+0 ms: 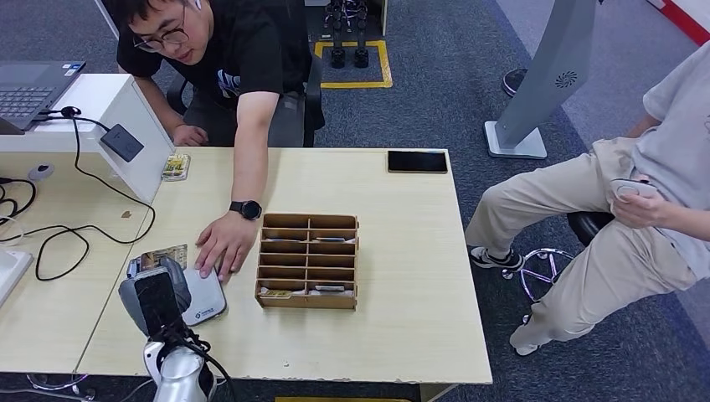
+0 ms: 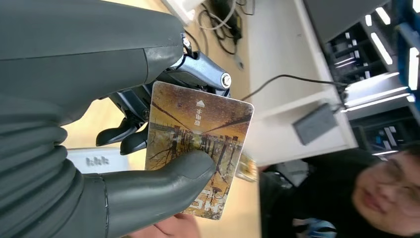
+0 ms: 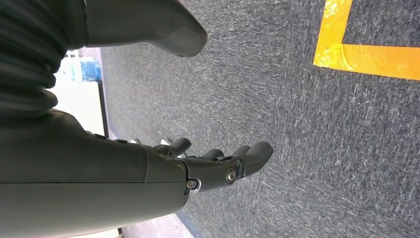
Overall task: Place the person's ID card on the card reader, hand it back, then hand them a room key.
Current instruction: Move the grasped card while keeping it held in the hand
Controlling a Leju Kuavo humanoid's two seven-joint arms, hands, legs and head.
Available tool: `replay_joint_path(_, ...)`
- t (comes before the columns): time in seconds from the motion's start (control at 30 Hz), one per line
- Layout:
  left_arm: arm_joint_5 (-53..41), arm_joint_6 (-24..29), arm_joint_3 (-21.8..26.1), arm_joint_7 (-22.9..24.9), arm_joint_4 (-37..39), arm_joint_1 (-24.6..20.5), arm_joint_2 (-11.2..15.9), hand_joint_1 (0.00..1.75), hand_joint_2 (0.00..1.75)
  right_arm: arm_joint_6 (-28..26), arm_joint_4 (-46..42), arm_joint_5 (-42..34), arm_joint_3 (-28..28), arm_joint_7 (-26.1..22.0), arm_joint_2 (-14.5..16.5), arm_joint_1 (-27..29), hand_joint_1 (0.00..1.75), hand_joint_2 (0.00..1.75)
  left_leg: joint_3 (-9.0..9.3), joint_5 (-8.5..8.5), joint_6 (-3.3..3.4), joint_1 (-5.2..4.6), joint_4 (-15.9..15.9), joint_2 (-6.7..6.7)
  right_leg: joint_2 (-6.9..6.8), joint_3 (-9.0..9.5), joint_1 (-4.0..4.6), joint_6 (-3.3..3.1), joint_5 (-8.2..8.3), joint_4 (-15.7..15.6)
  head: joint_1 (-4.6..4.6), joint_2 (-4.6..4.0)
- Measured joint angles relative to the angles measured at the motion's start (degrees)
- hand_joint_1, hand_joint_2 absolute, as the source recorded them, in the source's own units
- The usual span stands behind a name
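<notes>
Card (image 2: 198,148) pinched in my left hand (image 1: 155,297) near the tabletop's (image 1: 402,335) front left corner; my right hand (image 3: 218,163) hangs empty, fingers apart.

My left hand (image 2: 148,124) has a grey ribbed cover, a thick grey thumb and dark fingers with silver screws. My right hand (image 3: 198,163) looks alike. A black cable wraps my silver forearm (image 1: 180,373).

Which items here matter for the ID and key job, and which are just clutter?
For the job: the ID card held by the left hand; the card reader under the person's hand; the wooden tray with cards in its slots.

Lying about: black phone, laptop, cables.
</notes>
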Motion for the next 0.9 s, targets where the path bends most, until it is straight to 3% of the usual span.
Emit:
replay_joint_path(0.17,-3.76,-0.02,-1.64,-3.12,-1.55,-1.24,0.08,1.75,1.75,0.07,0.02,0.12,0.01,-0.01,-0.02,-0.06,0.0,1.75,-0.01,0.0,0.0,0.0,0.0,0.0,0.02,-0.01,0.0,0.0,0.0,0.0,0.0,0.0)
replay_joint_path(0.33,-9.17,-0.02,-2.07,-3.12,-2.0,-1.66,0.04,1.75,1.75,0.25,0.02,0.15,0.01,-0.01,-0.02,-0.1,0.0,1.75,-0.01,0.0,0.0,0.0,0.0,0.02,0.04,-0.02,0.0,0.0,0.0,0.0,0.01,0.0)
replay_joint_path(0.9,-14.15,-0.02,-2.03,-3.71,-2.05,-1.66,-0.14,1.75,1.75,0.45,0.02,0.17,0.01,-0.01,-0.02,-0.36,0.0,1.75,-0.03,0.0,0.0,0.0,0.0,0.04,0.07,-0.04,0.0,0.0,0.0,0.0,0.01,0.0)
